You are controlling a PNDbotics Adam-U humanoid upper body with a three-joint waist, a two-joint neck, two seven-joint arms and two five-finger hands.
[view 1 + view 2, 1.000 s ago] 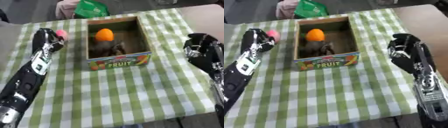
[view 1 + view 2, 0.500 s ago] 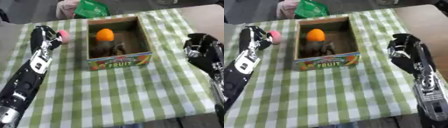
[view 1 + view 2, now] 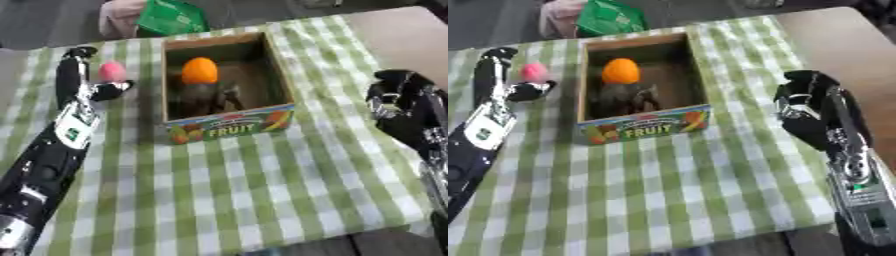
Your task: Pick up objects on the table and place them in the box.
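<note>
Pink object (image 3: 111, 71), far left of the tabletop (image 3: 262, 175) beside the box (image 3: 226, 90): my left robot hand (image 3: 83, 82) brackets it, fingers wide, to lift it boxward; right robot hand (image 3: 807, 107) idles curled, holding nothing, right of box.

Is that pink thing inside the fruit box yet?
No. The pink object lies on the checked cloth left of the fruit box, beside the left robot hand.

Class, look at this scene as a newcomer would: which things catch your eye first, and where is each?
The orange fruit glows inside the open FRUIT box at the table's middle. Left of the box, a small pink object sits between the left hand's fingers and thumb. A green bag lies beyond the box.
</note>
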